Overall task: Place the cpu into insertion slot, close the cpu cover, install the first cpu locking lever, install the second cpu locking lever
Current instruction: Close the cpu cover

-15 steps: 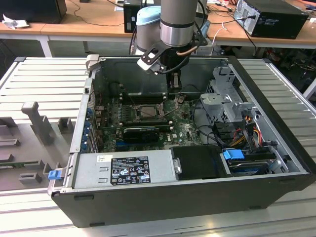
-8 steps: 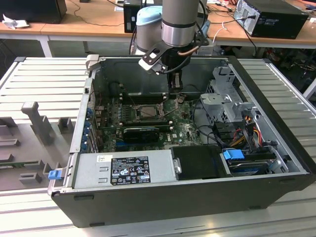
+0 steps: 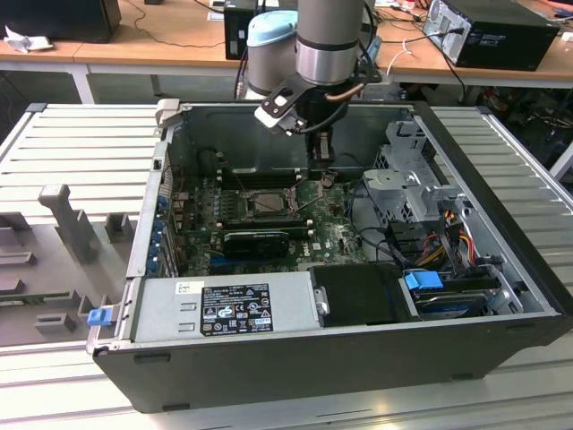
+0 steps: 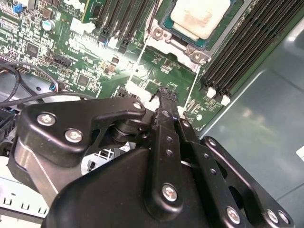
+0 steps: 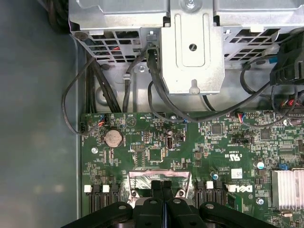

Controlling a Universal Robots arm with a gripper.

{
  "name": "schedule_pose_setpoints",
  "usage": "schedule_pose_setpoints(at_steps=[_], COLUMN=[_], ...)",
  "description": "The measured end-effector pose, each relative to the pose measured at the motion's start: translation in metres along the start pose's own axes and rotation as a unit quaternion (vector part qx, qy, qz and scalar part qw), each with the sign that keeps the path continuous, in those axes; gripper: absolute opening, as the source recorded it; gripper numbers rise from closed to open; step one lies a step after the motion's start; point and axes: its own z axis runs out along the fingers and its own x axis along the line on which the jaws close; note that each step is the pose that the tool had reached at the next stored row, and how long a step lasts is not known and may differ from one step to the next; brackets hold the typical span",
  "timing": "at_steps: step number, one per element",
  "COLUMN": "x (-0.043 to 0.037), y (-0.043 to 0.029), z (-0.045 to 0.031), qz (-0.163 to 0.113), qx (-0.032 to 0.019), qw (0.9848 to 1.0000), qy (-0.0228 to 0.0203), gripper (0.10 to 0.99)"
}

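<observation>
Cpu (image 4: 202, 16) sits uncovered in slot, cover (image 4: 180, 38) still open; gripper (image 4: 166, 97), pinched together and empty, hangs near it; cover-closing step judged in hand, calling for exact tip placement.

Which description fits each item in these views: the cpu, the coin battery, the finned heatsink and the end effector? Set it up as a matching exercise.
Things:
1. cpu
2. coin battery
3. finned heatsink
4. end effector

Descriptions:
a. black, shut
b. round silver disc
c. ribbed silver block
d. flat pale square with a smooth top

Pairs: 1-d, 2-b, 3-c, 4-a
</observation>
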Motion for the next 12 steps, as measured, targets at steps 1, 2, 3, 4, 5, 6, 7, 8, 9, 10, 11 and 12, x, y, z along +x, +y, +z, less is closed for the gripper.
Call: schedule_pose_setpoints(at_steps=[1,2,3,4,5,6,7,8,9,10,11,12], x=[0.0,0.0001,0.0002,0.0002,0.0003,0.0005,0.0006,0.0008,0.0009,0.0012,0.0015,0.0016], y=[0.0015,0.0047,0.0064,0.0088,0.0125,0.0153,0.0191,0.0221,0.0262,0.0296,0.0306,0.0313], z=[0.0002,0.0006,0.0008,0.0012,0.0021,0.003,0.0043,0.0052,0.0067,0.0083,0.0098,0.0109], qz=[0.0,0.0,0.0,0.0,0.0,0.0,0.0,0.0,-0.001,-0.004,-0.006,-0.008], qx=[0.0,0.0,0.0,0.0,0.0,0.0,0.0001,0.0002,0.0003,0.0003,0.0004,0.0004], qw=[1.0,1.0,1.0,1.0,1.0,1.0,1.0,1.0,1.0,1.0,1.0,1.0], qy=[0.0,0.0,0.0,-0.0001,0.0,0.0,0.0,0.0,0.0,0.0002,0.0004,0.0004], gripper=[0.106,0.106,0.106,0.106,0.106,0.106,0.106,0.106,0.106,0.106,0.106,0.106])
